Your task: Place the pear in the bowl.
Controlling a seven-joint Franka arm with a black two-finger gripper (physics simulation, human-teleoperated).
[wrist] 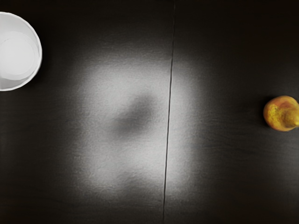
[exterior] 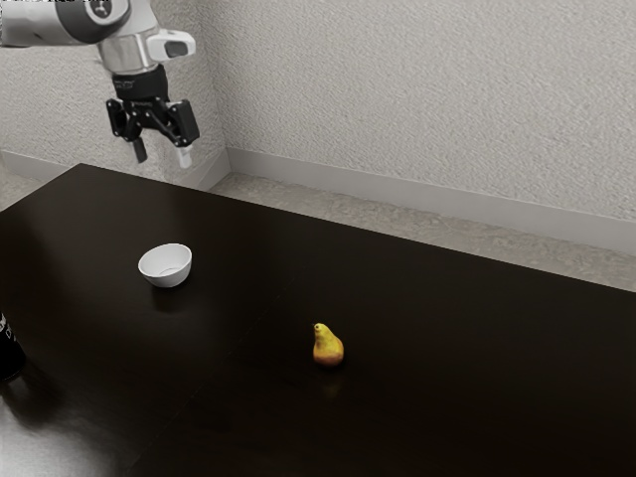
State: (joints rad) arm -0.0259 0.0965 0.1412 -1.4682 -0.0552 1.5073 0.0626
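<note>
High above the table, at the exterior view's upper left, my gripper (exterior: 162, 156) stands open with nothing between its fingers. The white bowl (exterior: 166, 266) rests on the table below it. A yellow pear with an orange-brown base (exterior: 328, 347) stands upright on the table, apart from the bowl and further toward the exterior view's right. In the wrist view, the bowl (wrist: 17, 52) and the pear (wrist: 282, 114) are both partly cut off, with bare table between them.
The dark glossy table (exterior: 447, 328) reflects light and has a thin seam across it. A black bottle-like object (exterior: 9, 350) is at the exterior view's left edge. A pale textured wall (exterior: 417, 99) rises behind the table.
</note>
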